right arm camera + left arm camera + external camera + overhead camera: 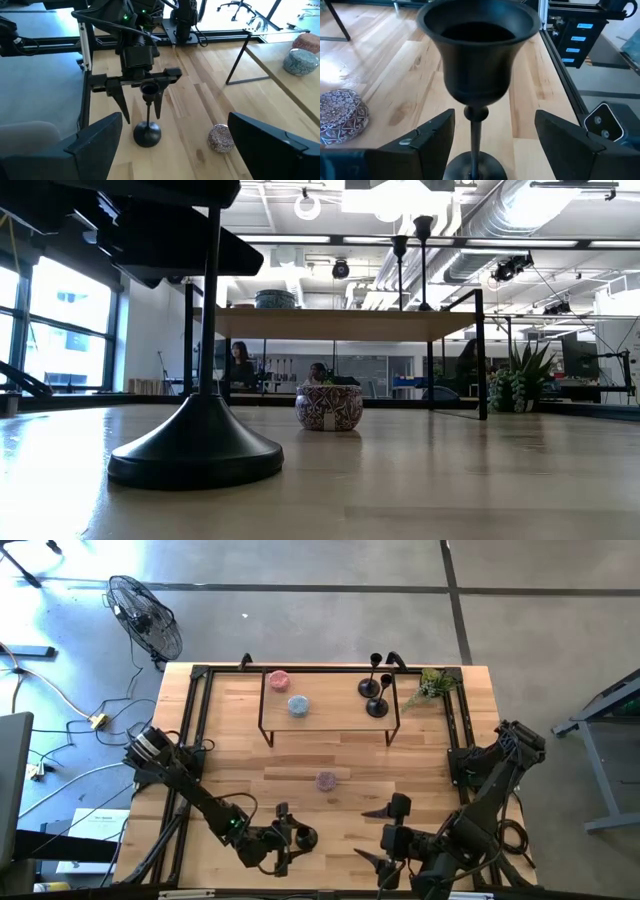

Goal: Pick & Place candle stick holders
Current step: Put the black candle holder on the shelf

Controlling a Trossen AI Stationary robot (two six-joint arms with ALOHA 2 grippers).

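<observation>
The left gripper [290,837] sits low at the desk's [330,750] near edge, its jaws spread wide. Between the fingers [427,137] stands one holder [146,131], upright on the wood, its cup [478,42] level with the gripper and its stem clear of both fingers with a gap on each side. In the low view its domed base [196,450] rests flat on the desk.

Beyond that gripper, toward the desk's middle, lies a small patterned tin [327,781]. Farther back stands a low shelf [330,692] on thin black legs. Toward its left end sit a pink tin [277,680] and a blue tin [298,705]; toward its right end stand two more holders [375,698], upright and close together. Just right of the shelf is a small plant [432,686].

The right gripper [384,837] hovers near the front edge, just right of the first holder, jaws wide and empty, facing the left gripper.
</observation>
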